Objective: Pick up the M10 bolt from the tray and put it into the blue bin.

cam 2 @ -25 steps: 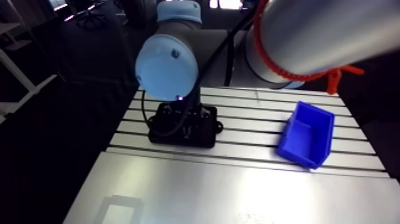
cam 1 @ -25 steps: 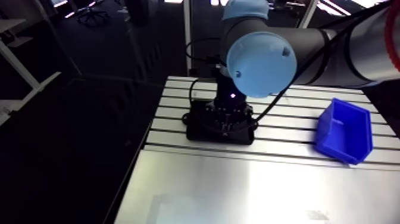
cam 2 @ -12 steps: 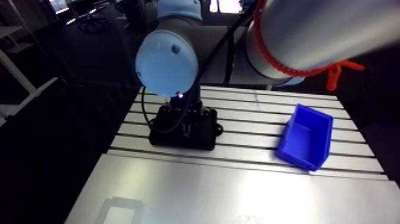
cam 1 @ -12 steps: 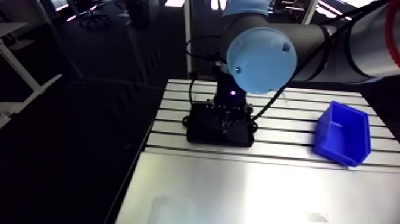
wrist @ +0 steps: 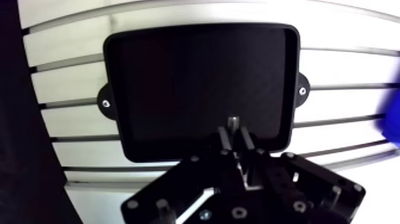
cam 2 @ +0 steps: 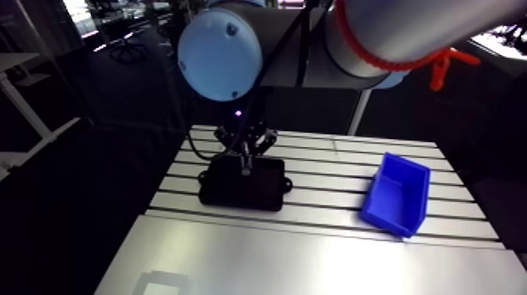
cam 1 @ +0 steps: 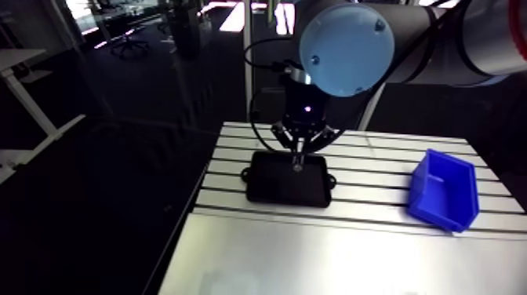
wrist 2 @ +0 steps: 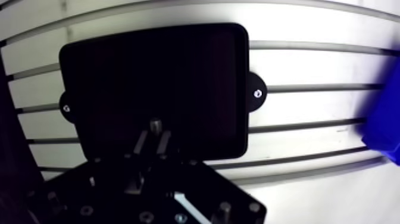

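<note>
In the wrist view my gripper [wrist: 234, 138] is shut on the M10 bolt [wrist: 233, 123], whose grey end pokes out between the two close-set fingers [wrist: 223, 140]. Under it lies the black tray [wrist: 178, 89], and its dark floor shows nothing else. The arm view has the gripper [cam 1: 298, 162] hanging a little above the tray [cam 1: 270, 184], over its far edge. The blue bin [cam 1: 445, 188] stands open on the table's right side, well apart from the tray. A sliver of the bin [wrist 2: 388, 122] shows beside the gripper in the wrist view.
The tray is fixed to the slotted aluminium table [cam 1: 368, 169] by two side tabs [wrist: 302, 90]. A smooth metal plate [cam 1: 329, 255] covers the table's near part. The table's left edge [cam 1: 205, 172] drops off into the dark room.
The gripper has risen out of the tray, with the bolt between its fingers. The arm view has shifted with the arm; the tray and bin have stayed put.
</note>
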Robot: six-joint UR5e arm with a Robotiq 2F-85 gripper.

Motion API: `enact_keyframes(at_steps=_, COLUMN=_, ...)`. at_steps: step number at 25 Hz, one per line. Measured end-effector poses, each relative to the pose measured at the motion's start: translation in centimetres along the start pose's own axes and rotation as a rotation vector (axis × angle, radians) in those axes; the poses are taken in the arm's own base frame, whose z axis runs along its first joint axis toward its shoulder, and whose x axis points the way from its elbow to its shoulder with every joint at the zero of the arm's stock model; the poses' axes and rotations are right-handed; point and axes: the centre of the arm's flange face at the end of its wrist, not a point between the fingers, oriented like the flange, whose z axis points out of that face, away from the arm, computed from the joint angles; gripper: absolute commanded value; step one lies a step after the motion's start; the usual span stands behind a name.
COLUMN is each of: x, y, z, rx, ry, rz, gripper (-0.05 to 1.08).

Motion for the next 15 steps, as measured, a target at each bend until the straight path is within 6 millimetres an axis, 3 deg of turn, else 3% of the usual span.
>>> enact_keyframes(at_steps=9, x=-0.3, y=0.8, z=-7.2, rx=-0.001, ry=0.004, rz=-0.080, gripper=1.06)
enact_keyframes(at_steps=15, x=-0.7, y=4.5, z=-10.6, rx=-0.005, ry=0.010, rz=-0.197, gripper=1.06)
